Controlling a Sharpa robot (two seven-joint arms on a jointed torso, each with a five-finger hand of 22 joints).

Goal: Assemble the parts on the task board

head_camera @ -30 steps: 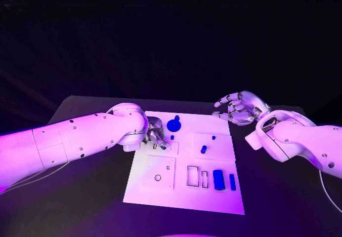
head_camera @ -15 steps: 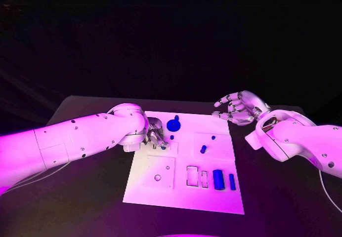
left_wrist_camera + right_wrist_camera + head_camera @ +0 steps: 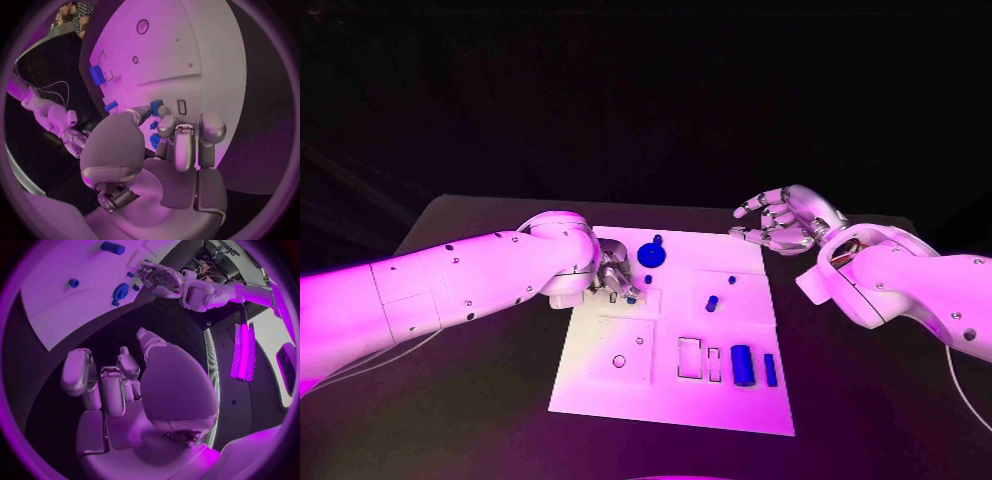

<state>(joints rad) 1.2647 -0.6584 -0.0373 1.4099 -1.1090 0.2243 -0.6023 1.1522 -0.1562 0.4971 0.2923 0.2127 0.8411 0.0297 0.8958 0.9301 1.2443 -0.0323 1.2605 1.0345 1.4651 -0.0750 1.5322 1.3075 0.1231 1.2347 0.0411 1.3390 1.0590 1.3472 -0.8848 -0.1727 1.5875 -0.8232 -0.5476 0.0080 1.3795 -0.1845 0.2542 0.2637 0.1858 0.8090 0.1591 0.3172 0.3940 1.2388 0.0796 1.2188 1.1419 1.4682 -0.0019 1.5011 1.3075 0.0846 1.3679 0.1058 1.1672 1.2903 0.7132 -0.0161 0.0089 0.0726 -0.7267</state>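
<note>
The white task board (image 3: 678, 390) lies mid-table. My left hand (image 3: 615, 277) hovers low over its far left part. In the left wrist view that left hand (image 3: 169, 150) pinches a small blue part (image 3: 156, 106) between thumb and a finger, beside a small rectangular slot (image 3: 181, 106). The same small blue part (image 3: 630, 298) shows at the fingertips in the head view. A round blue part (image 3: 652, 253) and a blue peg (image 3: 713, 302) stand on the board. Two blue blocks (image 3: 743, 364) lie near the front edge. My right hand (image 3: 783, 220) hangs off the board's far right corner, fingers apart, holding nothing.
Empty rectangular slots (image 3: 689, 357) sit left of the blue blocks, and a square plate with a round hole (image 3: 619, 360) lies at the board's front left. Black table (image 3: 473, 400) surrounds the board. From the right wrist, the board (image 3: 56, 310) and left hand (image 3: 159, 279) lie ahead.
My left hand has shifted slightly over the board's far left, and a small blue part now shows at its fingertips. The right hand has stayed where it was.
</note>
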